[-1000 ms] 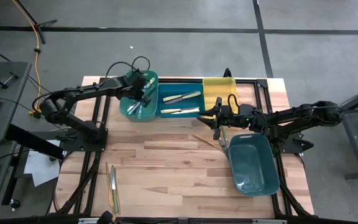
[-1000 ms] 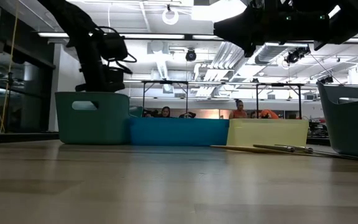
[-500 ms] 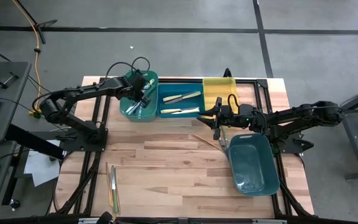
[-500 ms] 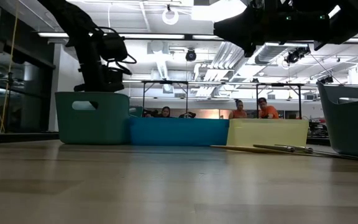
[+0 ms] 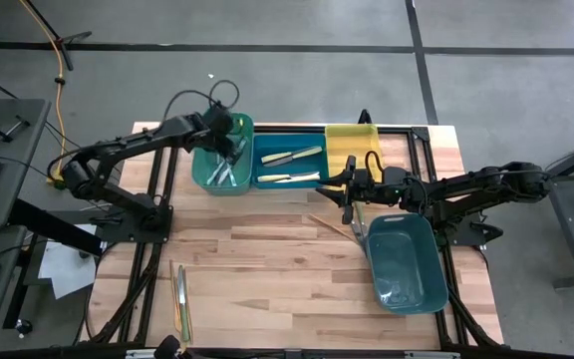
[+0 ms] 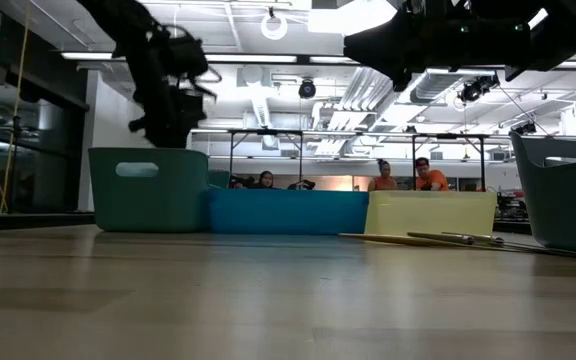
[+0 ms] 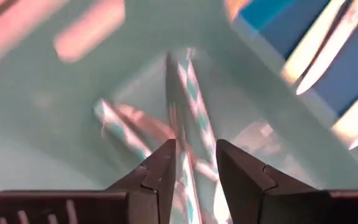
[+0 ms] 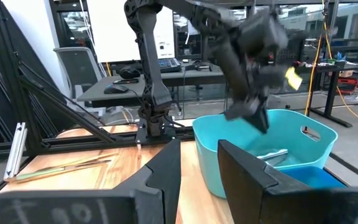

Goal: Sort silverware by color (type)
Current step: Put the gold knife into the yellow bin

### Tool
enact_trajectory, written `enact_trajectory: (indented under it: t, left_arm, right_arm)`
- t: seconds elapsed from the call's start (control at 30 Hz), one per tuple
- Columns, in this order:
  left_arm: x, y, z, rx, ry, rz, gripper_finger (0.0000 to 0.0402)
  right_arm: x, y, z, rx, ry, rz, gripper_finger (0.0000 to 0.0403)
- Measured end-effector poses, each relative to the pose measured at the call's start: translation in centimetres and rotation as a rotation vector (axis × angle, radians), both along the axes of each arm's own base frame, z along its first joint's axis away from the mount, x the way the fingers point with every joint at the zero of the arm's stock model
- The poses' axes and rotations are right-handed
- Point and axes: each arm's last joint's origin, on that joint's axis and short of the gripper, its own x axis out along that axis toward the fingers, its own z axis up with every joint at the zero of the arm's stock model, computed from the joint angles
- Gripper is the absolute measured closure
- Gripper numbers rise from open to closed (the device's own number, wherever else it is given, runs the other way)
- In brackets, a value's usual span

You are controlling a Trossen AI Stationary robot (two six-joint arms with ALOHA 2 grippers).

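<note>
My left gripper (image 5: 229, 138) hangs open above the green bin (image 5: 221, 160) at the table's far left, its fingertips (image 7: 196, 167) a little apart over several pieces of silverware (image 7: 188, 106) lying crossed on the bin's floor. The blue bin (image 5: 289, 163) beside it holds pale-handled silverware (image 5: 292, 157). My right gripper (image 5: 350, 195) waits open near the yellow bin (image 5: 353, 145), with nothing between its fingers (image 8: 199, 168). Loose silverware lies on the table by the right arm (image 5: 333, 225) and at the near left (image 5: 180, 297).
A large teal bin (image 5: 407, 261) stands tilted at the right, on the near side of my right gripper. The three sorting bins stand in a row along the far edge (image 6: 288, 212). Bare wood lies across the table's middle (image 5: 267, 259). People sit in the room beyond (image 6: 430, 178).
My left gripper has risen out of the green bin to above its rim and shifted a little toward the table's far edge. My right arm has kept still.
</note>
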Motion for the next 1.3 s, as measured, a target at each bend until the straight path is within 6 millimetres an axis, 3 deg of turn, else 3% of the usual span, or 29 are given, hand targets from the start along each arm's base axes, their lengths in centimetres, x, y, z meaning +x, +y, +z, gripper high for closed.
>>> enact_trajectory:
  t: [0.2,0.33,0.43,0.57,0.73,0.87,1.07,1.3]
  left_arm:
    - [-0.1,-1.2,6.1,0.104,-0.306,-0.100,0.0289]
    - [-0.3,-3.7,8.8,0.162,-0.452,-0.209,0.0289]
    - [-0.1,-6.2,9.8,0.203,-0.535,-0.302,0.0289]
    - [0.0,-10.0,8.0,0.255,-0.694,-0.464,0.0289]
    - [-1.0,-14.3,3.0,0.304,-0.895,-0.659,0.0289]
    - [-2.5,-16.5,0.2,0.332,-1.044,-0.761,0.0289]
    - [-4.0,-17.4,-1.3,0.424,-1.089,-0.779,0.0289]
    - [-4.2,-17.2,-1.4,0.465,-1.059,-0.746,0.0289]
  right_arm:
    - [0.0,0.0,0.0,-0.011,0.005,-0.001,0.0300]
    - [0.0,0.0,-0.1,-0.012,0.016,-0.001,0.0300]
    - [0.0,0.0,-0.1,-0.012,0.016,-0.001,0.0300]
    - [0.0,0.0,-0.1,-0.012,0.016,-0.001,0.0300]
    - [0.0,0.0,-0.1,-0.012,0.016,0.000,0.0300]
    - [0.0,0.0,-0.1,-0.013,0.009,-0.001,0.0300]
    - [0.0,0.0,0.1,-0.041,-0.002,-0.002,0.0300]
    - [0.0,0.0,0.1,-0.063,-0.009,-0.004,0.0300]
